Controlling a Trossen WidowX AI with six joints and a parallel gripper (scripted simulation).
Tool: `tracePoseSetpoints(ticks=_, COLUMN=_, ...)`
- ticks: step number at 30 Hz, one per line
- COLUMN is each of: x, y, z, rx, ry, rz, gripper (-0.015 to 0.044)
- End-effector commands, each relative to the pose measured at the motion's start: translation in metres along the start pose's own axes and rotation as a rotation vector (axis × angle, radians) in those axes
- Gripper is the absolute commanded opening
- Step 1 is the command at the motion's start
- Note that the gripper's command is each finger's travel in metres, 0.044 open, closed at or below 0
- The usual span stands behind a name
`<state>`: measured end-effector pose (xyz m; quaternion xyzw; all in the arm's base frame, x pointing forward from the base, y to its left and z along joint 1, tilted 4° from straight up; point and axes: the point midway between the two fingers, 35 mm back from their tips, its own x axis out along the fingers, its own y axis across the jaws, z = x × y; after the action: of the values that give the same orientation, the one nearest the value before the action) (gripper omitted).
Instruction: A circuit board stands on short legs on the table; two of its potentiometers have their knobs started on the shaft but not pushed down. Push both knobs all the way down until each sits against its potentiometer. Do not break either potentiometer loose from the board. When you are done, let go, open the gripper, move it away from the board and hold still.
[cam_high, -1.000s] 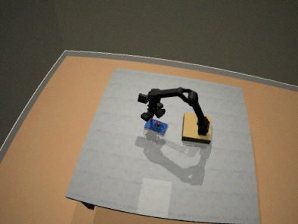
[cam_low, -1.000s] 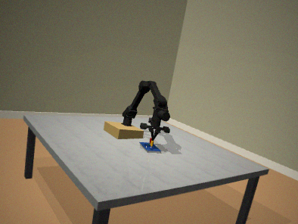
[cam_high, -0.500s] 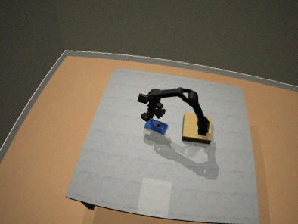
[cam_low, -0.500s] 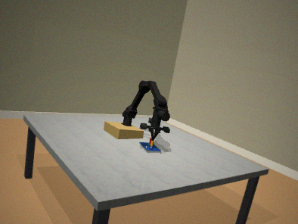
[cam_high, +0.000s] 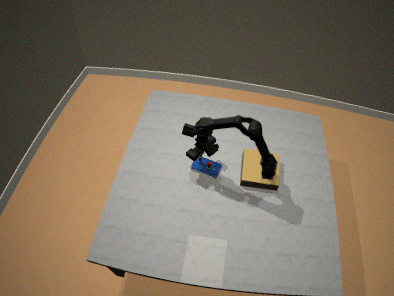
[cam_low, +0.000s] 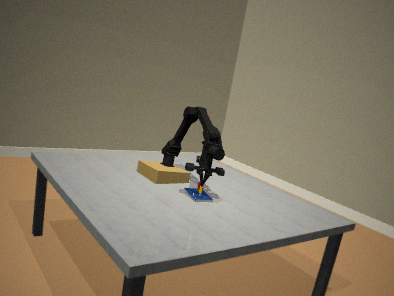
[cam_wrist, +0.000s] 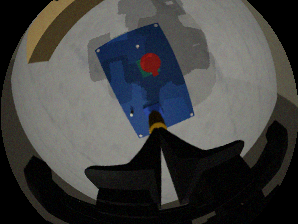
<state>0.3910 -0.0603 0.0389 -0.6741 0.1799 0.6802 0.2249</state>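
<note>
The blue circuit board (cam_high: 213, 172) (cam_low: 205, 198) (cam_wrist: 175, 97) stands on the table. The red knob (cam_high: 209, 164) (cam_wrist: 150, 63) is over a green potentiometer near the board's middle. The yellow knob (cam_high: 200, 158) (cam_low: 201, 190) (cam_wrist: 158, 126) is near one end of the board, its top partly hidden by the fingertips in the wrist view. My gripper (cam_wrist: 157, 131) (cam_low: 202, 184) is shut with nothing seen between its fingers, pointing down with its tips at the top of the yellow knob. Whether the tips touch it, and how far down each knob sits, I cannot tell.
The arm's base stands on a tan block (cam_high: 252, 170) (cam_low: 167, 173) beside the board; a corner of the block (cam_wrist: 55, 35) shows at the wrist view's upper left. A pale rectangle (cam_high: 205, 260) lies toward one edge of the grey table (cam_high: 145, 220) (cam_low: 150, 230).
</note>
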Motion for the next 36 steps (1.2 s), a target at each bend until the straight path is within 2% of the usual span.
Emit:
tracePoseSetpoints(ticks=1, x=0.0082, y=-0.0008, z=-0.0001, rx=0.000, ry=-0.005, rz=-0.001, gripper=0.0000)
tracePoseSetpoints(ticks=36, x=0.0152, y=-0.0008, z=0.0000, rx=0.000, ry=-0.005, rz=-0.001, gripper=0.0000)
